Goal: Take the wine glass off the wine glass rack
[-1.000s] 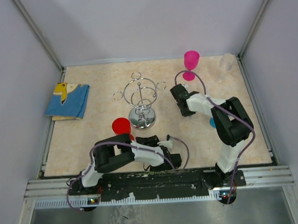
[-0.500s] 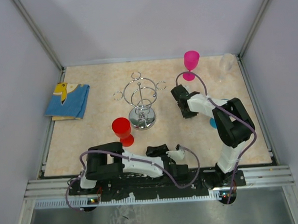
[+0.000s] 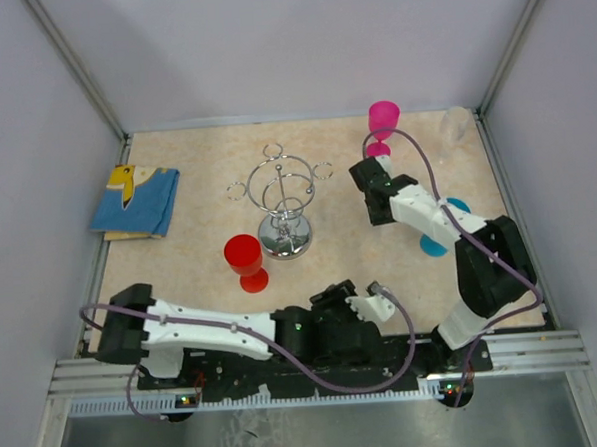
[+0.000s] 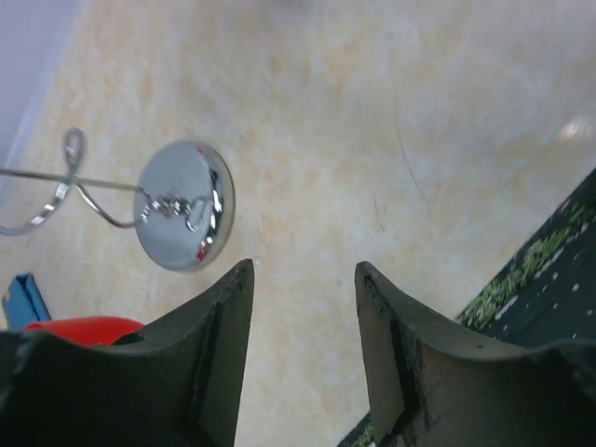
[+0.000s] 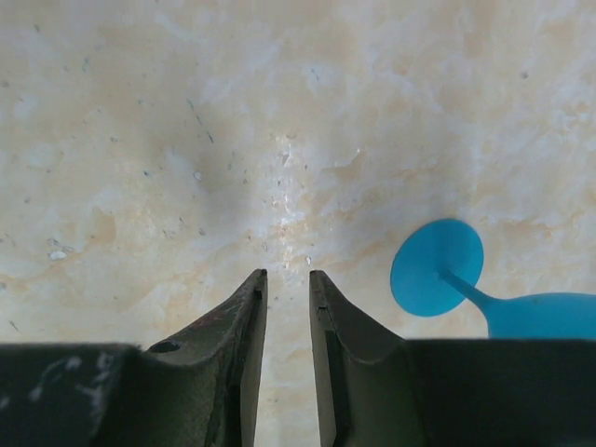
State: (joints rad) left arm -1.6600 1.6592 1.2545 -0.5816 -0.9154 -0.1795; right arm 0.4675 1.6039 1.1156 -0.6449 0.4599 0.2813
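chrome wire rack (image 3: pixel 284 238); left fingers (image 4: pixel 219 354) apart, empty; right fingers (image 5: pixel 237 354) barely apart, empty

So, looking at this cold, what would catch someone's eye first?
The shiny chrome rack stands mid-table with no glass hanging on it. Bright glasses surround it: a red glass upright beside its base, a pink glass upright at the far edge, and a blue glass upright near the right gripper. That and the left gripper hold nothing.

A blue cloth (image 3: pixel 137 200), perhaps folded, lies at the table's (image 3: pixel 180 262) left edge.
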